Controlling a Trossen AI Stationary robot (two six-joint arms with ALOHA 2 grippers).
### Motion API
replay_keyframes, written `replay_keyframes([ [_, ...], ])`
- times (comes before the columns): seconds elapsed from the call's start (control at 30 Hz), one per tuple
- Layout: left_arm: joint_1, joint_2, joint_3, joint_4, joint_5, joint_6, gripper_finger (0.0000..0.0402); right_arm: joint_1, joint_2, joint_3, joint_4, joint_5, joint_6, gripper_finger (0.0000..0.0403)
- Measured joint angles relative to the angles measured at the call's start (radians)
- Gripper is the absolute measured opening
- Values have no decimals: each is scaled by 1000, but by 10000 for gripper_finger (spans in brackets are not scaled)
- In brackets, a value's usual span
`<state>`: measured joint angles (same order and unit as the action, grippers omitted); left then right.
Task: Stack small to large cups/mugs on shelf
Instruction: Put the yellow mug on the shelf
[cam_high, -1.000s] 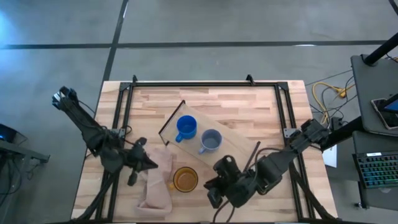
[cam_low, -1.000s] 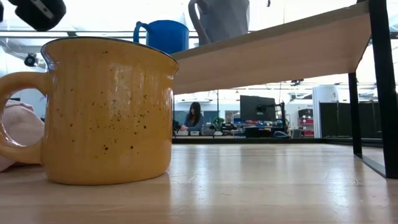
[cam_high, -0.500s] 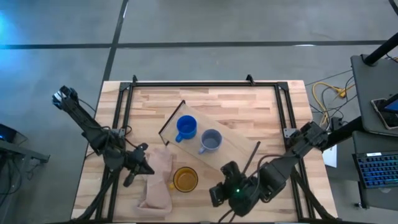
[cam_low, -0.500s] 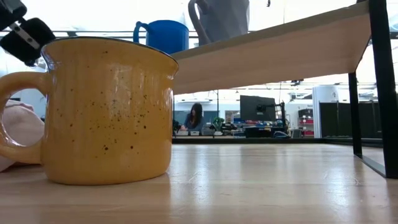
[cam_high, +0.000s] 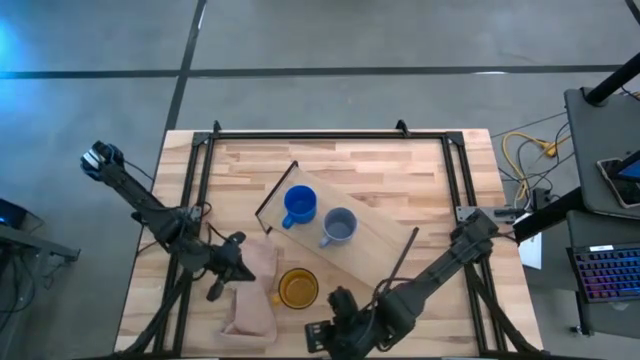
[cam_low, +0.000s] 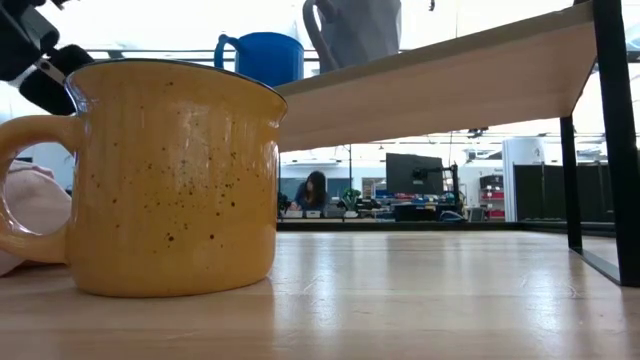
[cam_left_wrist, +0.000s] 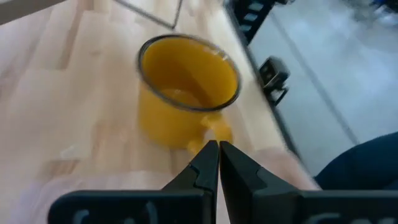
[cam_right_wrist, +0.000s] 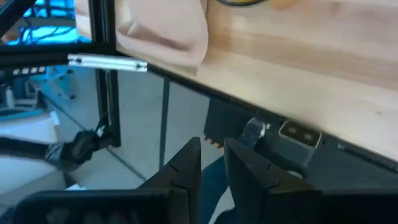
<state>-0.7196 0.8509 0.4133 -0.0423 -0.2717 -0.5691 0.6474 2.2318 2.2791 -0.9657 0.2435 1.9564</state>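
Note:
The bright blue mug (cam_high: 299, 205) and the grey-blue mug (cam_high: 339, 227) stand side by side on their bases on the light-wood shelf (cam_high: 372, 238), which lies slantwise across the table. Both also show in the low view, blue mug (cam_low: 262, 55) and grey-blue mug (cam_low: 355, 30). The yellow-orange mug (cam_high: 297, 288) stands on the tabletop near the front and fills the left part of the low view (cam_low: 170, 175). My left gripper (cam_left_wrist: 217, 148) is shut and empty above the cloth, just left of the yellow mug's handle (cam_left_wrist: 216, 129). My right gripper (cam_right_wrist: 212, 155) is slightly open and empty, over the table's near edge.
A pale pink-beige cloth (cam_high: 252, 298) lies crumpled left of the yellow mug and reaches the near edge. Thin black frames (cam_low: 610, 130) hold up the shelf at both ends. A black rail frame (cam_high: 300, 131) runs around the tabletop.
My right gripper has drawn back from beside the yellow mug toward the table's near edge and somewhat left. My left gripper has come down a little beside the yellow mug's handle side. The mugs have stayed where they were.

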Motion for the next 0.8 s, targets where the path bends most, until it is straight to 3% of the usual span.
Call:
replay_keyframes([
  [0.1,30,46,-24,95,29,-1,0,-5,47,79,-62,28,-1,62],
  [0.33,86,216,-50,352,39,-3,0,-2,31,40,-42,73,25,43],
  [0.63,110,431,-38,453,63,-78,0,4,15,39,-40,83,-27,18],
  [0.8,142,535,-2,558,5,-78,0,16,11,39,-36,98,-28,18],
])
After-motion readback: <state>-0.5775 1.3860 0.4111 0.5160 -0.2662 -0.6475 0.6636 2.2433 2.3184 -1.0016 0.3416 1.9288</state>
